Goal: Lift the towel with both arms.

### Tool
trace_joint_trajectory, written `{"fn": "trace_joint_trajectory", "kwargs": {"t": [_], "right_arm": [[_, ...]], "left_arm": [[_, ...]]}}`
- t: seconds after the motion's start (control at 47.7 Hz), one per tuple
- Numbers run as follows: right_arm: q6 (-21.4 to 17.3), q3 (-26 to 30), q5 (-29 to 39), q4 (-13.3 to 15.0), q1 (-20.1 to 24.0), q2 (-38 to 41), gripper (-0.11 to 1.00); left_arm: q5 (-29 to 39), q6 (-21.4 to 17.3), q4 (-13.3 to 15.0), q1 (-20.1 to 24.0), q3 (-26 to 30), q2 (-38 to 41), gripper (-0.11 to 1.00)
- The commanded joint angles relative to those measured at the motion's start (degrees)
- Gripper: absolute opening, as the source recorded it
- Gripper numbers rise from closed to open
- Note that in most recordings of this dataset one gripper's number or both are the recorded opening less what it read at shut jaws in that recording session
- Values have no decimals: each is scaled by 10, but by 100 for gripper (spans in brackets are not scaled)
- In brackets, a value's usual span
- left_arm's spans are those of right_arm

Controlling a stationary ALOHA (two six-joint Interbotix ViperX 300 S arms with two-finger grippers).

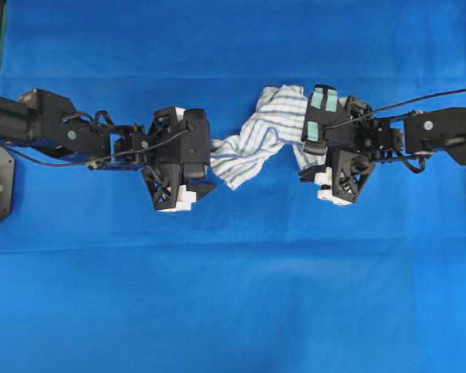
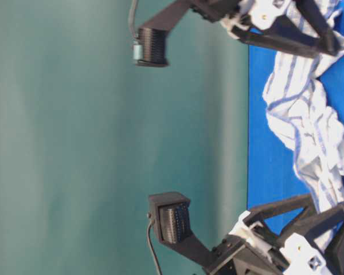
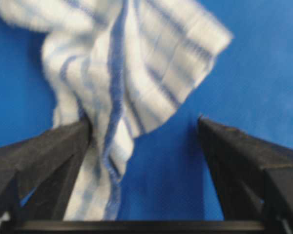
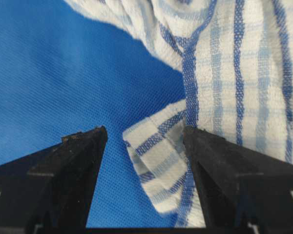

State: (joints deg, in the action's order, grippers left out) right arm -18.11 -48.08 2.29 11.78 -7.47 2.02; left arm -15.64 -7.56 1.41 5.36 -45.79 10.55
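My left tool stands wide, a strip of the towel lying in its gap against one finger, bare blue sheet across the rest. My right tool also gapes, a folded towel corner between its fingers. The bunched cloth fills the space between both tools; all around them the sheet lies flat and passable.

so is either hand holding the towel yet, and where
Nothing is held. Both the left hand and right hand are open, each with an end of the towel between its fingers.
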Motion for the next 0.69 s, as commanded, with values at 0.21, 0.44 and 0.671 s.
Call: {"fn": "trace_joint_trajectory", "kwargs": {"t": [0.21, 0.44, 0.671], "right_arm": [[-1, 4, -8, -6, -1, 0, 66], [0, 3, 1, -6, -1, 0, 58], [1, 2, 21, -5, -1, -2, 2]], "left_arm": [[-4, -1, 3, 2, 4, 3, 87], [18, -1, 2, 2, 4, 3, 65], [41, -2, 3, 8, 5, -2, 5]]}}
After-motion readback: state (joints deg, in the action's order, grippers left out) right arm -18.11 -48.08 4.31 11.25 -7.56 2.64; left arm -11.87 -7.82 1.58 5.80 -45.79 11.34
